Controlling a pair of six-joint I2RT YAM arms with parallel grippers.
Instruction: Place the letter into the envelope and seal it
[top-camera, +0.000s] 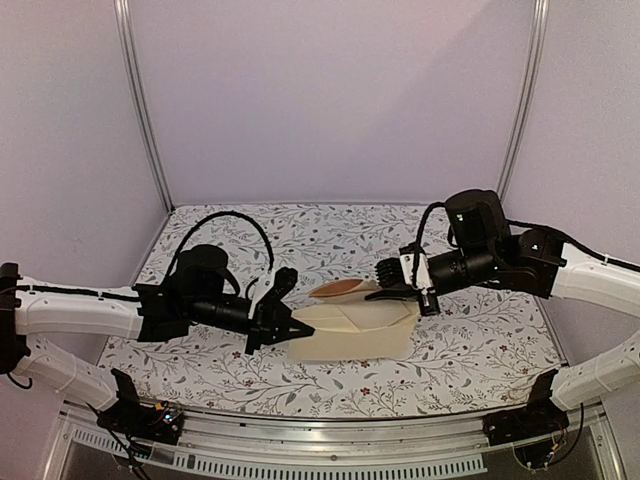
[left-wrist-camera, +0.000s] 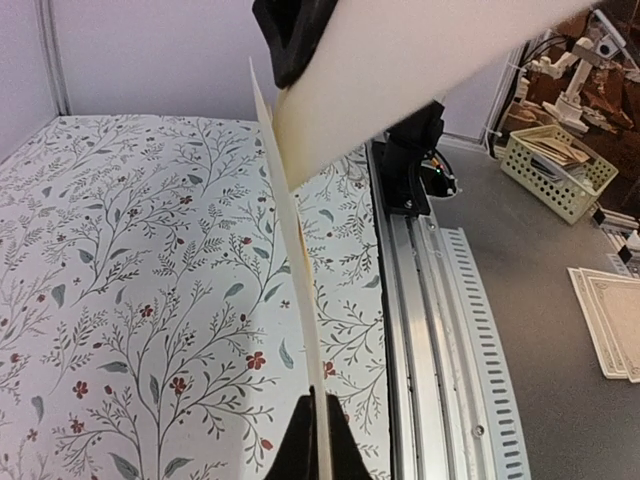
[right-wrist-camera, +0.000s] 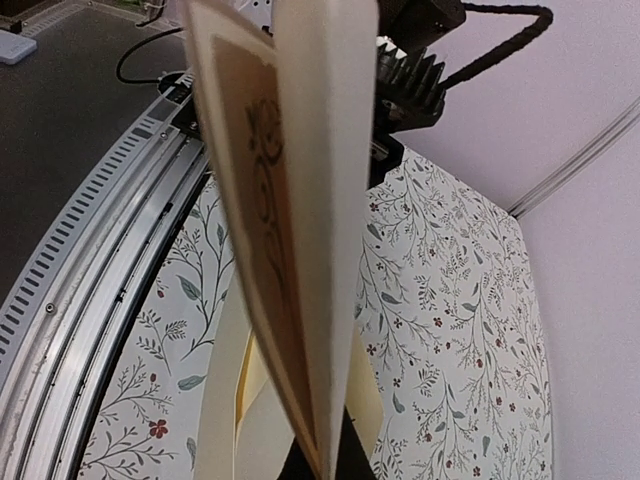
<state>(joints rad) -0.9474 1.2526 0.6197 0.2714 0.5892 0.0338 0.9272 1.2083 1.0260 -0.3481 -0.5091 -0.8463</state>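
The cream envelope (top-camera: 355, 335) is held up above the floral table, its open side facing up. My left gripper (top-camera: 300, 328) is shut on its left end. In the left wrist view the envelope (left-wrist-camera: 295, 250) runs away edge-on from the pinched fingertips (left-wrist-camera: 300, 445). My right gripper (top-camera: 388, 288) is shut on the letter (top-camera: 345, 289), a tan bent sheet hanging just above the envelope's upper edge. In the right wrist view the letter (right-wrist-camera: 262, 210) shows its dark drawing and pale back. The envelope (right-wrist-camera: 225, 400) gapes open beneath it.
The floral tablecloth (top-camera: 470, 330) ends at an aluminium rail (left-wrist-camera: 430, 330) along the near edge. Beyond the rail stand a pale green basket (left-wrist-camera: 555, 170) and loose sheets (left-wrist-camera: 612, 320) on the grey floor. Metal frame posts (top-camera: 140, 100) flank the back corners.
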